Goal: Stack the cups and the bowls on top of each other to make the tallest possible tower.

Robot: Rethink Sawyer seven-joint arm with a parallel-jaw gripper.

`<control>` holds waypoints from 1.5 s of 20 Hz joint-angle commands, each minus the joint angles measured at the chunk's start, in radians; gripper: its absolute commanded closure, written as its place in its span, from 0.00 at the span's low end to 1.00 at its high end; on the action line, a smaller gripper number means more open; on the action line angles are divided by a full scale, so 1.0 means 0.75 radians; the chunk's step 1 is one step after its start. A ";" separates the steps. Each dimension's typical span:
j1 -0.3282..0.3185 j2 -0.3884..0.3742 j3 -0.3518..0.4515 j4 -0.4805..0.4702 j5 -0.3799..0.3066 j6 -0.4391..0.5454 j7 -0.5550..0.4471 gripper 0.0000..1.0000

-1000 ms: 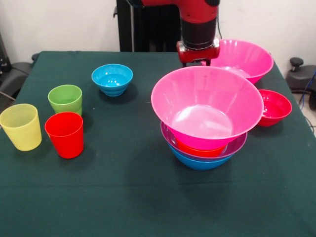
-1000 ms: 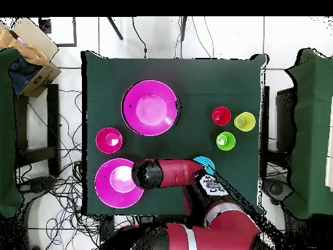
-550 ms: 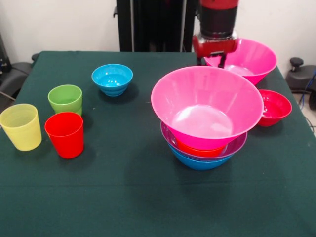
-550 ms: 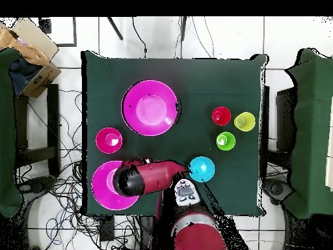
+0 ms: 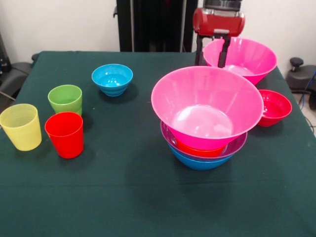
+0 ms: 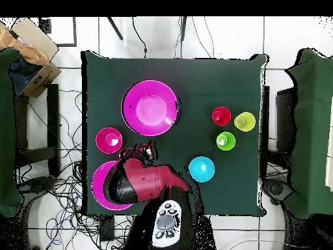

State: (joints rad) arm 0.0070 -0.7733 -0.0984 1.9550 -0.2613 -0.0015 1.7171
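Note:
The tower (image 5: pixel 207 106) stands right of centre: a blue bowl (image 5: pixel 200 163) lowest, then purple (image 5: pixel 238 144), orange (image 5: pixel 200 149) and a big pink bowl on top; from overhead only that pink bowl (image 6: pixel 150 107) shows. Behind it sits a second large pink bowl (image 5: pixel 249 57), partly under the arm in the overhead view (image 6: pixel 99 189). My gripper (image 5: pixel 211 58) is open, with both fingers outside that bowl's near-left rim. A crimson bowl (image 5: pixel 274 106) lies at the right and a cyan bowl (image 5: pixel 112 78) at the back left. Green (image 5: pixel 65 98), yellow (image 5: pixel 20 127) and red (image 5: pixel 64 134) cups stand at the left.
The dark green table (image 5: pixel 123 197) is bare along its front edge in the front view. In the overhead view, chairs with green covers (image 6: pixel 312 130) flank the table and a cardboard box (image 6: pixel 29 55) sits at the upper left.
The arm has moved up from lower down by the second pink bowl. Its fingers now show, hanging clear of that bowl's rim. That bowl has shifted slightly right; the other bowls and cups have not moved.

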 commanded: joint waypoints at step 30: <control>-0.457 0.052 0.462 0.030 0.061 0.570 0.016 1.00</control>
State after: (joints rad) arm -0.3449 -0.7139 0.1853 2.0063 -0.1533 0.4298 1.7194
